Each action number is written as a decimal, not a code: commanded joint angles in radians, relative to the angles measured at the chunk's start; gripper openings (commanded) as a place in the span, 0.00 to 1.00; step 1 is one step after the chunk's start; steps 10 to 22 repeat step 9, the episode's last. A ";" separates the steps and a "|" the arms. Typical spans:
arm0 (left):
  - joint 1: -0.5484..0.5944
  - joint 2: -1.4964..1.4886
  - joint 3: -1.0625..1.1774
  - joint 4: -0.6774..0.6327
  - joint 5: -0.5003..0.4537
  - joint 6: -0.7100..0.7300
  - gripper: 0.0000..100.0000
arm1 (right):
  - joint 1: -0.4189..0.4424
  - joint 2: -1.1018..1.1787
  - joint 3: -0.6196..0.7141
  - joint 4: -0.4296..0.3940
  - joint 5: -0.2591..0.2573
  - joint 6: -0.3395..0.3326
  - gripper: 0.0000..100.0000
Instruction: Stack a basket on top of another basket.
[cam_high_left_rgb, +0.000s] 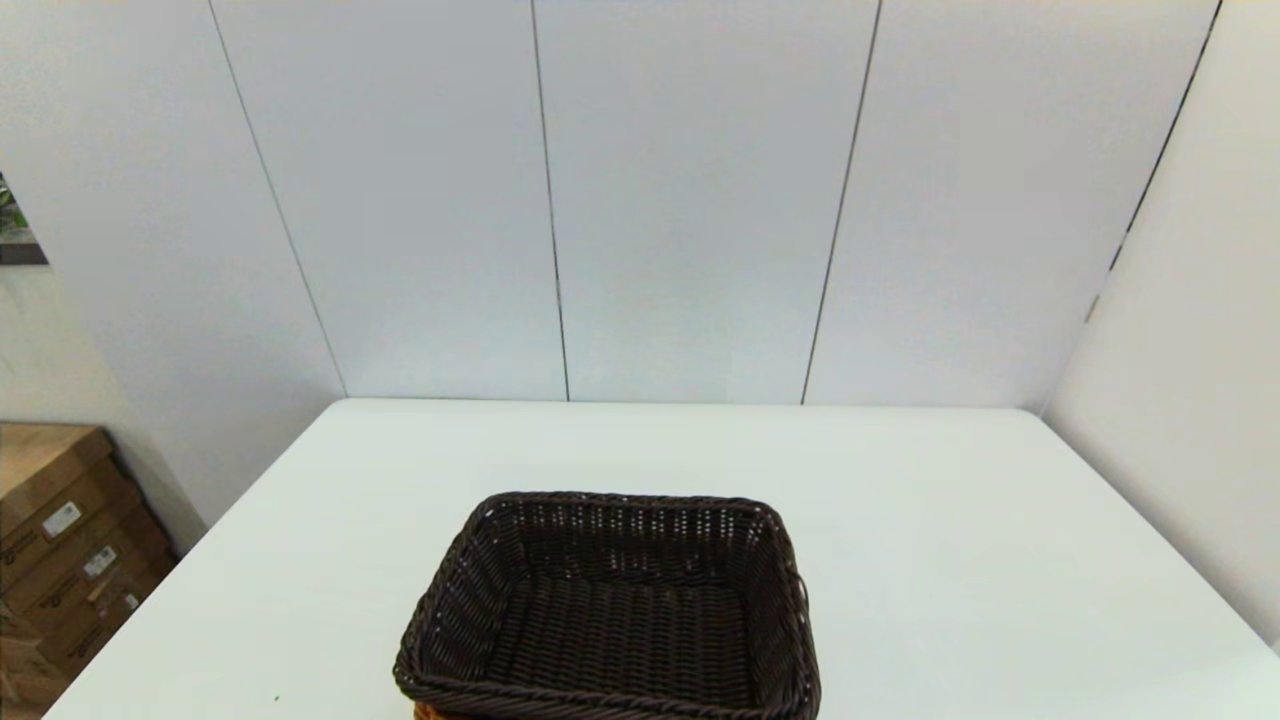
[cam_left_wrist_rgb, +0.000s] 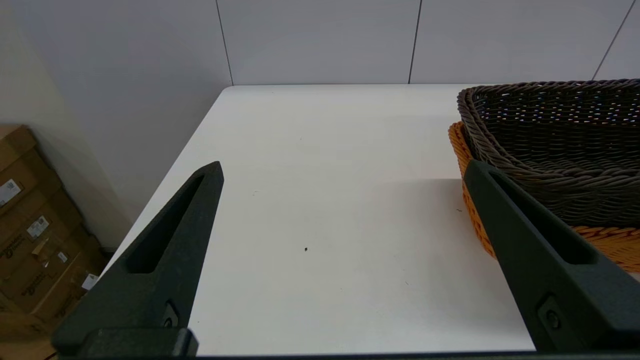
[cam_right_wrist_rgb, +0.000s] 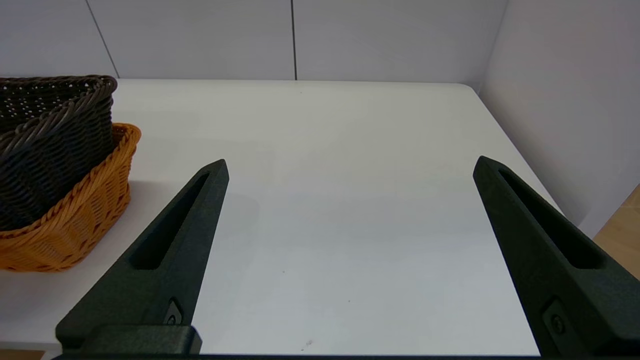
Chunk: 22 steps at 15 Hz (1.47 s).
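The dark brown basket (cam_high_left_rgb: 610, 610) sits nested inside the orange-tan basket (cam_high_left_rgb: 430, 711) near the table's front edge; only a sliver of orange shows under it in the head view. Both wrist views show the stack from the side: dark basket (cam_left_wrist_rgb: 555, 145) in the orange one (cam_left_wrist_rgb: 607, 240), and dark basket (cam_right_wrist_rgb: 47, 140) in the orange one (cam_right_wrist_rgb: 75, 220). My left gripper (cam_left_wrist_rgb: 342, 170) is open, to the left of the stack and apart from it. On the stack's right my right gripper (cam_right_wrist_rgb: 350, 167) stands open over bare table. Neither holds anything.
The white table (cam_high_left_rgb: 950, 560) meets grey wall panels at the back and a wall on the right. Cardboard boxes (cam_high_left_rgb: 60, 550) stand on the floor beyond the table's left edge.
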 joint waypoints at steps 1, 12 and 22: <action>0.000 -0.001 0.000 0.000 0.000 -0.001 1.00 | 0.000 0.001 0.000 0.000 -0.001 -0.003 1.00; 0.000 -0.001 0.000 0.000 0.000 -0.001 1.00 | 0.000 0.001 0.000 0.000 0.001 0.000 1.00; 0.000 -0.001 0.000 0.000 0.000 -0.001 1.00 | 0.000 0.001 0.000 0.000 0.001 0.000 1.00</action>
